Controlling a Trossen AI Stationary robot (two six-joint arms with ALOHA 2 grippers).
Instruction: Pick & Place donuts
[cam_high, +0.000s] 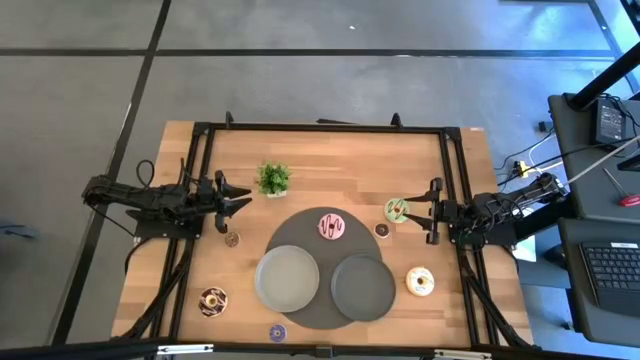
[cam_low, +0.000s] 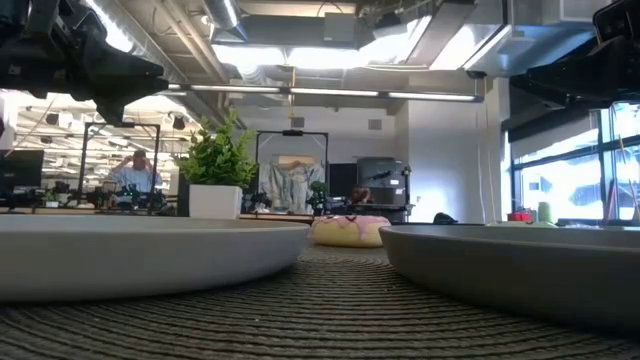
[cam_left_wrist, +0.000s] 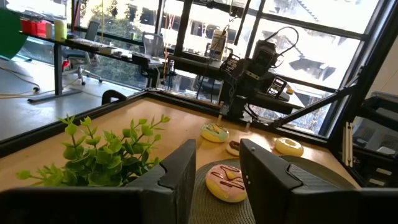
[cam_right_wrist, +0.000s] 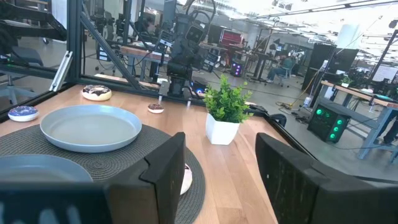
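A wooden table (cam_high: 330, 150) with a black frame stands on a grey floor (cam_high: 90, 60) crossed by dark lines. At its left edge the left gripper (cam_high: 240, 198) hovers above the wood with its fingers apart, holding nothing. Just in front of it is a tiny brown donut (cam_high: 232, 239), and further toward the front a chocolate-sprinkled donut (cam_high: 212, 299). A small potted plant (cam_high: 273, 179) stands beside the left gripper's tips. In the middle lies a round woven mat (cam_high: 300, 235) carrying two grey plates (cam_high: 287, 278), both without donuts, a pink-striped donut (cam_high: 331, 226) at the mat's far edge, and a purple donut (cam_high: 277, 332) on the wood just off its front edge. Right of the mat sit a tiny dark donut (cam_high: 381, 230), a green donut (cam_high: 397, 209) and a cream donut (cam_high: 420, 281). The right gripper (cam_high: 427, 210) hangs at the right edge, just beside the green donut, fingers apart and empty. Beyond the table the room shows desks, monitors, large windows (cam_left_wrist: 205, 25) and a seated person (cam_low: 132, 172) far off.
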